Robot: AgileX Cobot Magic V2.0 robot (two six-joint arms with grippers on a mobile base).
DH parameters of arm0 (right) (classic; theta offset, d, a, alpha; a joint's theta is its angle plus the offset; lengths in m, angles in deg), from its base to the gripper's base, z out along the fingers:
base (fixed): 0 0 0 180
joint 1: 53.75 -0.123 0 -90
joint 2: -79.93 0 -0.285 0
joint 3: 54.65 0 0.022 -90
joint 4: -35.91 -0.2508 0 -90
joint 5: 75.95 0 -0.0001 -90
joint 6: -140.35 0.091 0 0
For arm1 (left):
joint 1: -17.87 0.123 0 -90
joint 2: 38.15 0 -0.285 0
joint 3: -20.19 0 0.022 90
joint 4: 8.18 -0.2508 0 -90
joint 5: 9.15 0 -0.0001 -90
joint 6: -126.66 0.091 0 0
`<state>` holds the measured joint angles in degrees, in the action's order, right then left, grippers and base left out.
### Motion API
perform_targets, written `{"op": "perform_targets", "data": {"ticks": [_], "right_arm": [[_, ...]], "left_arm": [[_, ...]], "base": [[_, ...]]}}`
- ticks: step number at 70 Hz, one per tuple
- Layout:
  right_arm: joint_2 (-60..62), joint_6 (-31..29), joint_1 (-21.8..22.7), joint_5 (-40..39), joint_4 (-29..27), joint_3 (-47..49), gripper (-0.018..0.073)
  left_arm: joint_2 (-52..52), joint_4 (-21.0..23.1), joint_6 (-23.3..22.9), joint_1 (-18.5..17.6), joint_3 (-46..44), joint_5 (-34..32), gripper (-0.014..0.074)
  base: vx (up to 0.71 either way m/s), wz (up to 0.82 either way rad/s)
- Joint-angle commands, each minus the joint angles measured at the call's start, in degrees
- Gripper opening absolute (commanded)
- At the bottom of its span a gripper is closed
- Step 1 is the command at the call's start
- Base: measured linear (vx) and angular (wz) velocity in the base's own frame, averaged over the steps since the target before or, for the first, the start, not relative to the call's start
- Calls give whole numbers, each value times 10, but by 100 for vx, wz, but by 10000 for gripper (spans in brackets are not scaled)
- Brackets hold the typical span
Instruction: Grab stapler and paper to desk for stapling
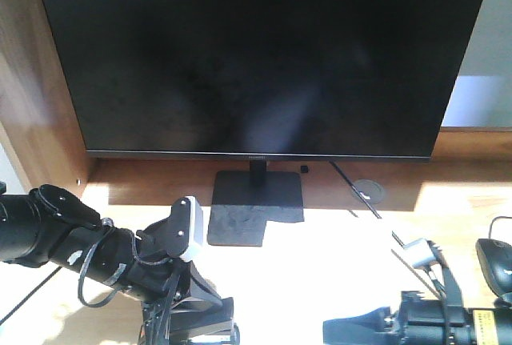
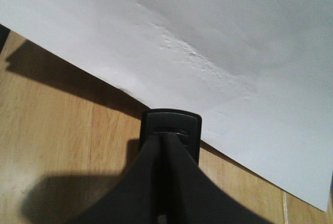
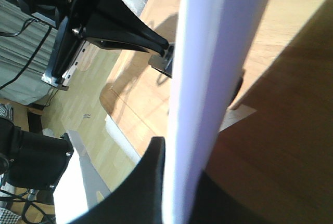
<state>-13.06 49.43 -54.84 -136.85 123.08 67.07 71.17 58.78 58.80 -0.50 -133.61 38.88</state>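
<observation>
Saw the monitor (image 1: 264, 57) at the desk's (image 1: 456, 201) back, the paper (image 2: 208, 42) before its stand (image 1: 256, 201), the stapler (image 2: 171, 126) at the paper's edge, the mouse (image 1: 498, 261) far right.

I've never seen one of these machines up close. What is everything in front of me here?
monitor: one, black, standing at the back of the desk.
desk: one, light wood, under everything else.
paper: one sheet, white, slightly creased, over the desk.
stapler: one, black, at the paper's near edge.
mouse: one, black, far right of the desk.
left gripper: one, black, closed on the stapler.
right gripper: one, black, pinching the paper's edge.
</observation>
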Motion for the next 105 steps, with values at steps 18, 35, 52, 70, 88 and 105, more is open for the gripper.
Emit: {"op": "perform_targets", "data": {"ticks": [18,35,52,70,88,105], "right_arm": [[10,-15,-52,58,-87,9,-3],[-57,-28,-52,41,-98,9,-3],[-147,-66,-52,-18,-147,12,-3],[-212,-5,-52,-77,-73,83,-3],[-252,73,-52,-67,-1,136,-3],[-269,90,-52,-26,-6,136,-3]], "left_arm": [[-21,26,-5,-1,-11,20,-6],[-21,26,-5,-1,-11,20,-6],[-21,26,-5,-1,-11,20,-6],[-21,26,-5,-1,-11,20,-6],[-21,26,-5,-1,-11,20,-6],[-21,26,-5,-1,-11,20,-6]], "base": [[0,0],[0,0],[0,0],[0,0],[0,0],[0,0]]}}
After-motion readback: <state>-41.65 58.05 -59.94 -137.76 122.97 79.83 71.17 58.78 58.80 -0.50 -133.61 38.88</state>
